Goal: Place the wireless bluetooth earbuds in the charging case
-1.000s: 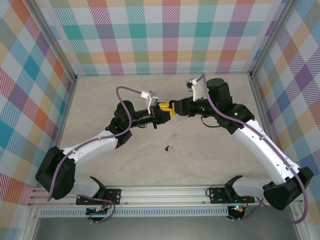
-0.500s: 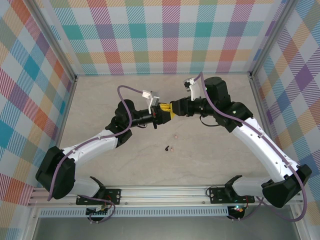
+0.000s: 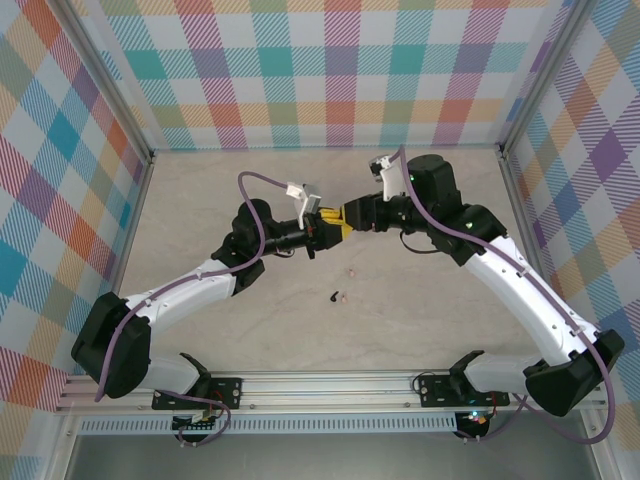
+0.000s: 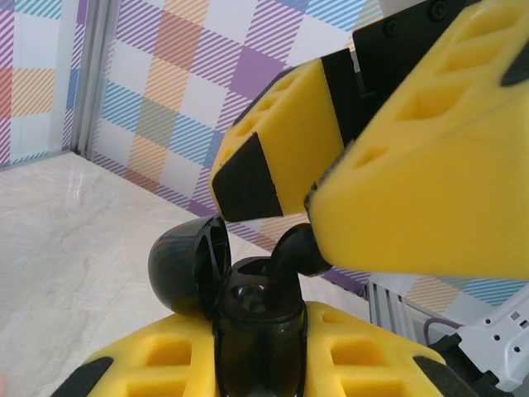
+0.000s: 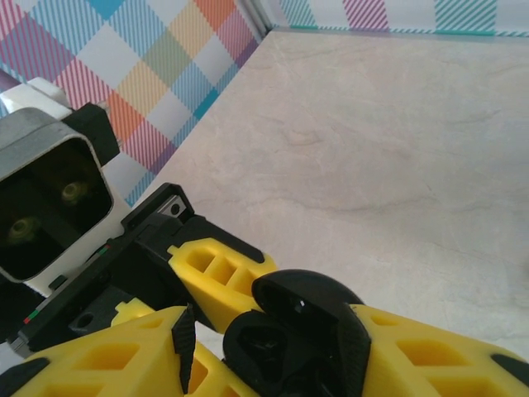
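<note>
My left end effector (image 3: 322, 226) is clamped on the black case (image 4: 256, 310), one yellow finger on each side of it. I hold it above the table (image 3: 420, 300), toward the far middle. The case stands with its opening up. Its lid (image 4: 186, 265) is swung open and hangs off the left side in my left wrist view.

My right end effector (image 3: 348, 214) meets it from the right, fingertips just above the open case. A black earbud (image 4: 296, 250) sits at the case's mouth. Its lower end is down in the well, and its rounded top is against the underside of my larger right finger. From these angles I cannot tell whether my right fingers are pinching the earbud or standing free of it.

On the table nearer my bases, between the two arms, a loose black earbud (image 3: 332, 296) lies just beside a pale earbud (image 3: 343, 295). A little farther off lies a pale speck (image 3: 351, 271), too small for me to make out.
</note>
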Tool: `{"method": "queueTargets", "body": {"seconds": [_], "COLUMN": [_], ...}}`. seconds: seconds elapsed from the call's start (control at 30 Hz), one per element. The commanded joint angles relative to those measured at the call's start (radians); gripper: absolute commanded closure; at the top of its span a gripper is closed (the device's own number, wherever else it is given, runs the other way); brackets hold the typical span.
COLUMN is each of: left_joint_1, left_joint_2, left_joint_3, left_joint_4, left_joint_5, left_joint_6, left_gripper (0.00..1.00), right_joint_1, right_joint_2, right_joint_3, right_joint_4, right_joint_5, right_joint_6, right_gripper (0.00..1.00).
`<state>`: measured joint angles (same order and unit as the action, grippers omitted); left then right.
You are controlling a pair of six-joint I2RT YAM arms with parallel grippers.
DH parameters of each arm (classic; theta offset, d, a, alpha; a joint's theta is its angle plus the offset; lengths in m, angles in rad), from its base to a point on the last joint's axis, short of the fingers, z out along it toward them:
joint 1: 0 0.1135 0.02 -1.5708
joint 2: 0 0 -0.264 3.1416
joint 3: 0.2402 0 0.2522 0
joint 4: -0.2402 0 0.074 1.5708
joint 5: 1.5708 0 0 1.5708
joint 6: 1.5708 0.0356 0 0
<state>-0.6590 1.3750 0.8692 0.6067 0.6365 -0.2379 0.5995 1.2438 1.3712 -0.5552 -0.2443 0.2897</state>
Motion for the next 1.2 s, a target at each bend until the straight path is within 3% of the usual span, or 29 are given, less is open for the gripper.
{"method": "queueTargets", "body": {"seconds": [0.0, 0.8, 1.17], "left_joint_1": [-0.016, -0.016, -0.016], "left_joint_2": [-0.017, -0.047, -0.049], "left_joint_3": [0.032, 0.017, 0.019], "left_joint_4": [0.007, -0.024, -0.002], "left_joint_5": [-0.021, -0.092, -0.043], "left_joint_6": [0.023, 0.039, 0.036], "left_gripper": [0.81, 0.81, 0.81], "right_joint_1": [0.004, 0.003, 0.003], "right_joint_2": [-0.027, -0.043, -0.043], "right_joint_3": [0.019, 0.017, 0.017], "right_joint_4": [-0.037, -0.118, -0.137], "right_joint_5": [0.037, 0.143, 0.180], "right_joint_6": [-0.020, -0.041, -0.047], "right_gripper": [0.48, 0.50, 0.50]}}
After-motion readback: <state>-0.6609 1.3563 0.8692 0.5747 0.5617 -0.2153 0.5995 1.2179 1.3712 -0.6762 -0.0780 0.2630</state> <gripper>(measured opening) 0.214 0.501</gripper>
